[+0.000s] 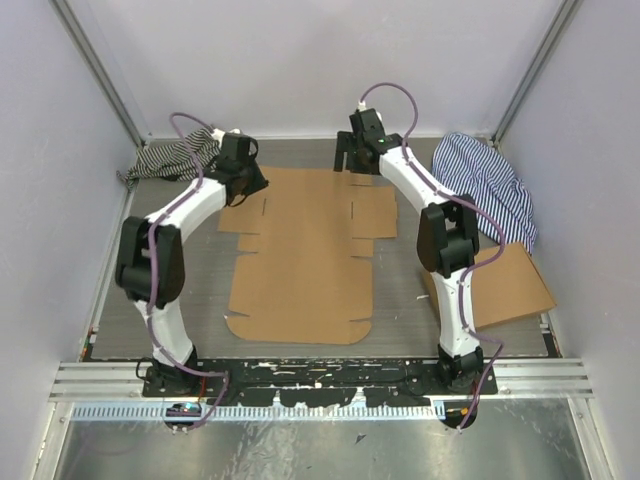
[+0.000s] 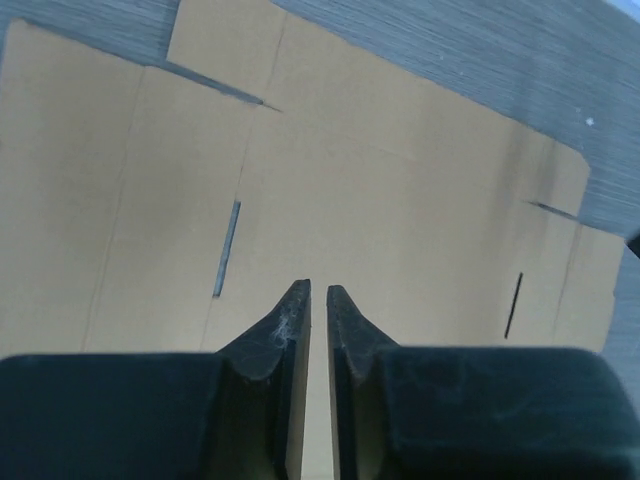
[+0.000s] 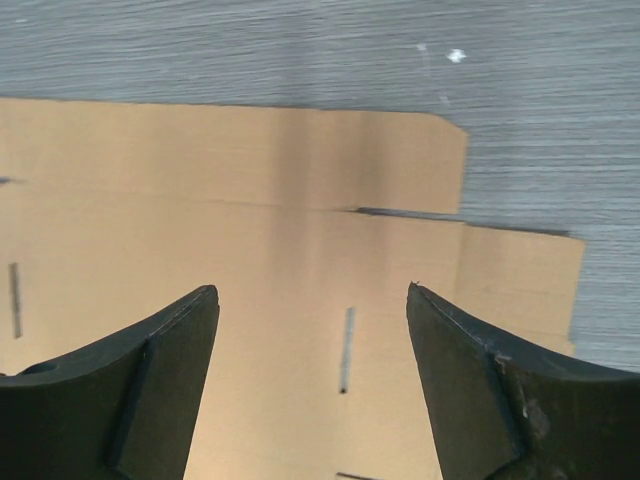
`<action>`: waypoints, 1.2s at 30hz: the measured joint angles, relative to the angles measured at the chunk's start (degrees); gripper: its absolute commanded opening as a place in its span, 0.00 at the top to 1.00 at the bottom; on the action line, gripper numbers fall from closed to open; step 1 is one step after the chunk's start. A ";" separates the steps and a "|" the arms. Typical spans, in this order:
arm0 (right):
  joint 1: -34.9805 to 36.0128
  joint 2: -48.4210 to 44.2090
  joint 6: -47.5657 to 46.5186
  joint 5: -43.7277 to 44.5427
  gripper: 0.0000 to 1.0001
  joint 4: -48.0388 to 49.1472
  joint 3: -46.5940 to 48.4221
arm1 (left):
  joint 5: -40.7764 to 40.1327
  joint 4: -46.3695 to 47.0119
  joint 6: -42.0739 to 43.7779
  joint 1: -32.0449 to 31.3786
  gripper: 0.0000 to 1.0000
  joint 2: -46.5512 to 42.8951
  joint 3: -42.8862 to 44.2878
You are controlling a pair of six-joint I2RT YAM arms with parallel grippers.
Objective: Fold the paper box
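Cardboard lies spread flat in the middle of the grey table [image 1: 400,300]: the paper box [image 1: 300,265], wholly unfolded, its side flaps and rounded tabs reaching out to either side and its near edge towards the arm bases. The left gripper [image 1: 247,186] hangs over the sheet's far left corner, its fingers [image 2: 285,325] drawn almost together with only a thin sliver between them and nothing caught there (the brown sheet shows through the gap). The right gripper [image 1: 353,160] sits over the far edge, its fingers [image 3: 165,350] spread wide above a flap with a short slit [image 3: 346,350]; neither gripper touches the sheet. A second cardboard piece [image 1: 515,285] lies under the right arm. A dark-striped cloth [image 1: 170,158] is bunched in the far left corner, a blue-striped cloth [image 1: 490,180] in the far right.
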 measured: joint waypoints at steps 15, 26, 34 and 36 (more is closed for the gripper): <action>7.08 -2.56 2.12 -4.85 0.55 -0.85 -12.13 | 0.04 -7.80 -2.29 3.52 0.82 16.04 9.88; 6.93 -2.56 2.10 -4.94 0.56 -0.37 -16.15 | 0.92 -2.12 -3.04 2.95 0.86 11.85 -1.75; 6.99 -3.48 1.73 -5.01 0.57 0.04 -19.37 | 0.22 0.39 -3.43 0.66 0.88 7.39 -8.61; 7.13 -4.35 1.64 -4.98 0.57 0.20 -20.70 | 0.04 0.20 -3.63 -0.04 0.88 5.64 -10.80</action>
